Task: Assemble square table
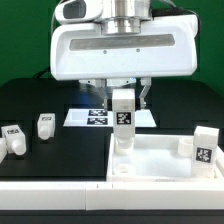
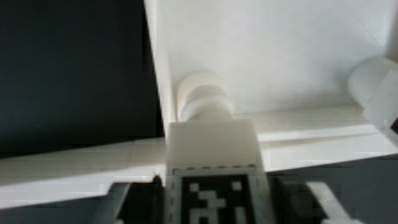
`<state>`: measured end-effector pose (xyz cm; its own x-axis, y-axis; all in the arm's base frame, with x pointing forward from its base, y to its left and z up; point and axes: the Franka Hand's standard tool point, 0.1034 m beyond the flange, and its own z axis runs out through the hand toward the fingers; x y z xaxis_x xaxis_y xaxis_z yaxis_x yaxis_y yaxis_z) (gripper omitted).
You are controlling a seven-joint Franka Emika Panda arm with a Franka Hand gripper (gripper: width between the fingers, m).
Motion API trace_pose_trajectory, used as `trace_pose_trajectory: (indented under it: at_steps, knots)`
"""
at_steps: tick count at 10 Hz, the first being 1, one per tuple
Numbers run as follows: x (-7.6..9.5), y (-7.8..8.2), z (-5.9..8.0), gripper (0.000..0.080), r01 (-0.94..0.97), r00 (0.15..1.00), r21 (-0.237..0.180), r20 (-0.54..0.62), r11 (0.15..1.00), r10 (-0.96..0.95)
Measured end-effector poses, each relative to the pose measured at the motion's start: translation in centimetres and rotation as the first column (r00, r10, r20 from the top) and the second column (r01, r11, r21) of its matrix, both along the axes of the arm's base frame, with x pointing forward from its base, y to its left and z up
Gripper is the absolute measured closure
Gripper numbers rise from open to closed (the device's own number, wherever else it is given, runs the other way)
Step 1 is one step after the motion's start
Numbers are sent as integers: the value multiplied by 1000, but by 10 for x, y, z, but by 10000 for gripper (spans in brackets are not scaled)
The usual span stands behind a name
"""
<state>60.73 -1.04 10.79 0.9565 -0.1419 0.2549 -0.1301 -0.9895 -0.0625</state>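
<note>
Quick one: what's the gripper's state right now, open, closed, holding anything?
Gripper: closed on a white tagged leg, held upright.

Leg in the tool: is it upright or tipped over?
Upright: the leg hangs vertical in the tool, its lower end at the top's corner.
</note>
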Motion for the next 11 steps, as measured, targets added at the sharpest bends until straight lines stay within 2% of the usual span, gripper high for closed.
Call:
trace_pose_trajectory:
  at_steps: [7,11]
  knots:
    - [14,-8,-21,517,9,996,-60,88,998,-4]
    - [20,2,-24,517,4,988,-80,153,997,9]
